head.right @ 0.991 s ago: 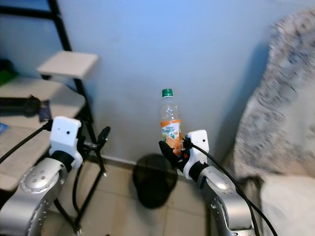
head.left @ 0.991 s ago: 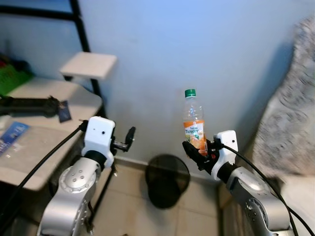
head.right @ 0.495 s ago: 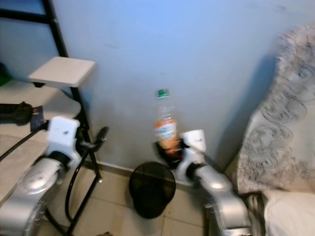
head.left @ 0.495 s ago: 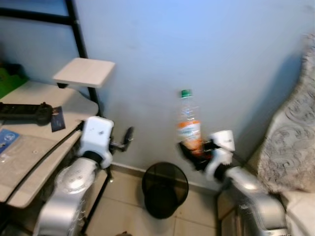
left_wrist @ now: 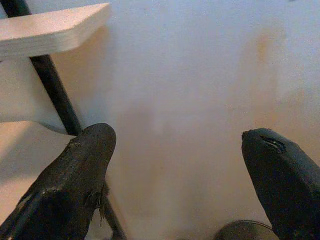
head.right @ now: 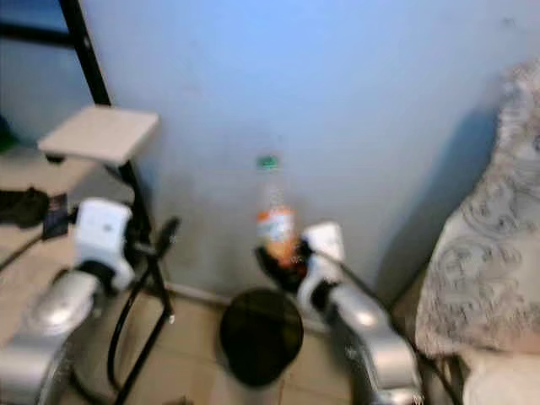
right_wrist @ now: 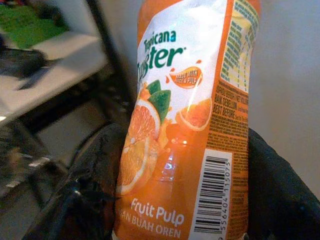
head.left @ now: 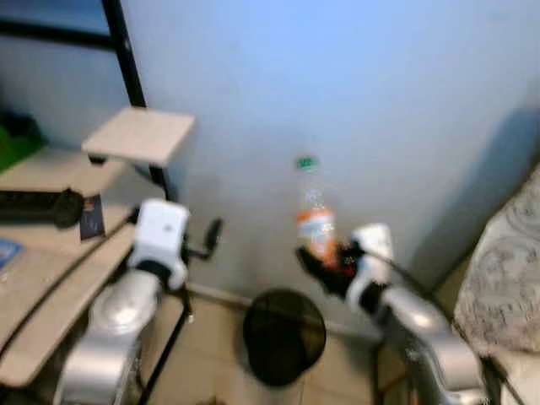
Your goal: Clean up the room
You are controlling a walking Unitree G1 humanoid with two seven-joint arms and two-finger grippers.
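A clear plastic bottle (head.left: pixel 314 215) with a green cap and an orange Tropicana Twister label (right_wrist: pixel 185 130) stands upright in my right gripper (head.left: pixel 325 260), which is shut on its lower part. It hangs above and slightly right of a round black mesh waste bin (head.left: pixel 283 334) on the tiled floor by the blue wall. My left gripper (head.left: pixel 213 236) is raised beside the desk, open and holding nothing; its two black fingers (left_wrist: pixel 70 185) stand wide apart facing the wall.
A light wooden desk (head.left: pixel 51 278) on black legs stands at the left, with a small raised shelf (head.left: pixel 139 135) and a black power strip (head.left: pixel 34 207). A patterned grey bedcover (head.left: pixel 506 287) lies at the right. The wall is close ahead.
The view has shifted and blurred as the camera moved, and the bin now sits lower and nearer the bottle. The bottle stays in the right gripper; the left gripper stays open.
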